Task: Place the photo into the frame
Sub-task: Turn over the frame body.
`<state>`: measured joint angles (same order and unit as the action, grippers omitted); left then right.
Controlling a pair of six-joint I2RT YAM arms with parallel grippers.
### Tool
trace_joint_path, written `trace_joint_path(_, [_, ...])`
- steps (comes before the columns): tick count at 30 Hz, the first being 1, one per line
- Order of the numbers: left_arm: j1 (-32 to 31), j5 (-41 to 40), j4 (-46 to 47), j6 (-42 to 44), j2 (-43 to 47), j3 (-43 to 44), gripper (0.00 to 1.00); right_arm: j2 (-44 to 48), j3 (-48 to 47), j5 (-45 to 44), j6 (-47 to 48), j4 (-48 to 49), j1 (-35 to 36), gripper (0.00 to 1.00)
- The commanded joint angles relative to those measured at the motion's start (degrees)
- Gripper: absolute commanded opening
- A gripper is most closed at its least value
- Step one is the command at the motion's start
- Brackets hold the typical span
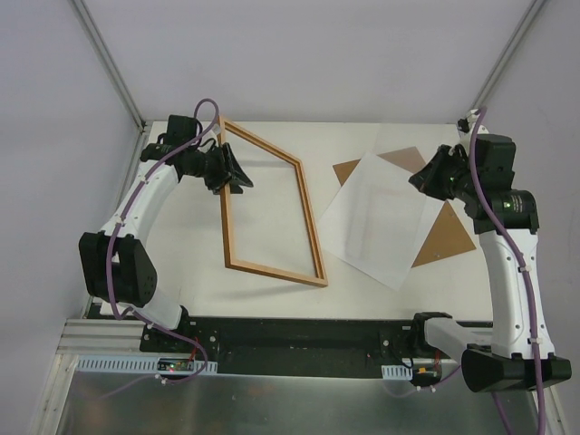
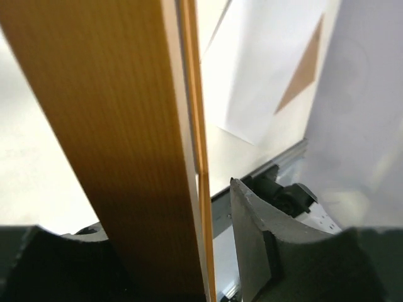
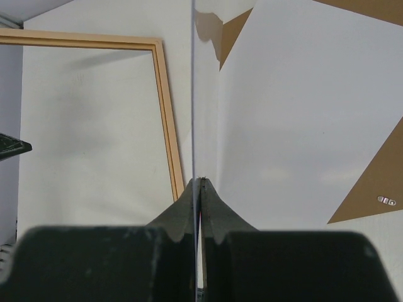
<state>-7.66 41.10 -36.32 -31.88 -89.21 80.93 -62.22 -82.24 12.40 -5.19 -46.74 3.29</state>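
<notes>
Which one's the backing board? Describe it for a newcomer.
On the right half of the table, under the white photo, lies a brown board, only its corners showing. Unlike the open-centred frame on the left, it is one solid panel.

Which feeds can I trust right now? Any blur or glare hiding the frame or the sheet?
Top external: evenly lit and sharp. Left wrist: the frame rail sits so close it is blurred and fills half the view. Right wrist: the white sheet shows only edge-on in the right hand, with a mirror-like reflection beside it; background sharp.
</notes>
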Motion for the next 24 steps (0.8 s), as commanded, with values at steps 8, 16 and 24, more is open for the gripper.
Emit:
trace_joint_path(8, [0.3,-7.3,-6.4,7.1,1.9,2.0,0.06,1.0,-0.3,-0.1,0.8,2.6,0.5,0.01])
trace_joint_path(16, [0.8,-1.0,-1.9,6.7,3.2,2.1,0.0,0.3,-5.0,-1.1,1.1,0.0,0.7,0.01])
trace_joint_path(24, [1.3,10.2,11.9,-1.6,2.4,0.1,0.0,-0.1,-10.0,-4.8,2.7,-4.0,0.7,0.01])
